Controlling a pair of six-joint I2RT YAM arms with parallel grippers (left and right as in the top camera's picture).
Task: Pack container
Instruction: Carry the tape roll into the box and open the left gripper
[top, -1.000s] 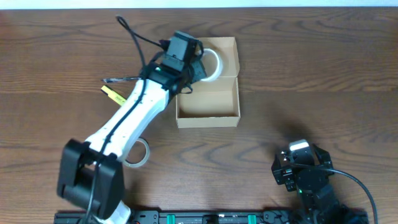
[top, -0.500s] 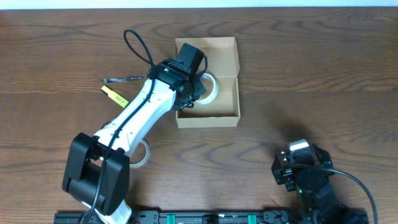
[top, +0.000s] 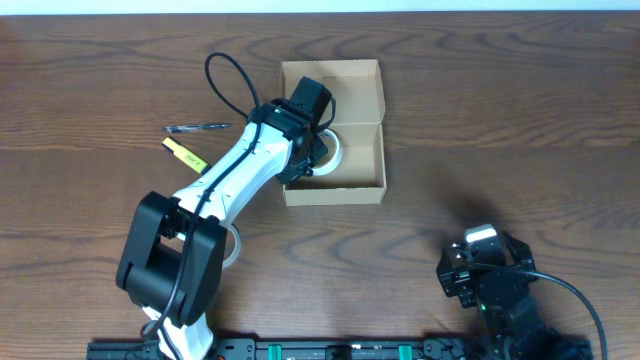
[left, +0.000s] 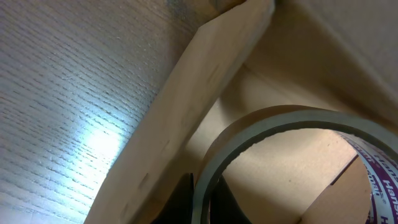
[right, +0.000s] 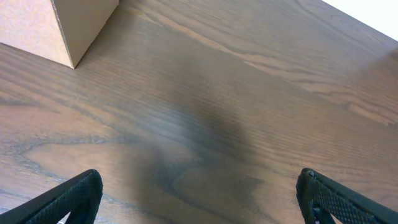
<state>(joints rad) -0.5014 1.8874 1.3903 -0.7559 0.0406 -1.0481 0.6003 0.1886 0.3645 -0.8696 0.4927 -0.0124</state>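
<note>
The container (top: 352, 172) sits a little above the middle of the overhead view, a tan cardboard box with its flap lid (top: 358, 88) thrown back flat on the table (top: 520, 120) toward the top of the frame. The left arm reaches up from the lower left and crosses the box's left wall, so that wall and part of the inside are hidden under the white link and black wrist. The left gripper (top: 316, 152) is down inside the box, pinching the tape roll (top: 333, 150). In the left wrist view the two dark fingers (left: 184, 198) close on either side of the roll's (left: 280, 130) wall, with the box's side panel slanting just beside it and the cardboard floor showing through the ring. Left of the box lie a dark pen (top: 198, 128) and, just below it, a yellow marker (top: 184, 154), both close to the arm. A second roll of tape (top: 233, 246) peeks out at lower left, mostly covered by the arm's base link. A black cable (top: 226, 74) loops up from the wrist. The right gripper (top: 480, 276) rests at the lower right, well apart from the box. Its own camera shows the fingers (right: 69, 198) spread wide over bare wood, holding nothing, with a corner of the container at the upper left.
</note>
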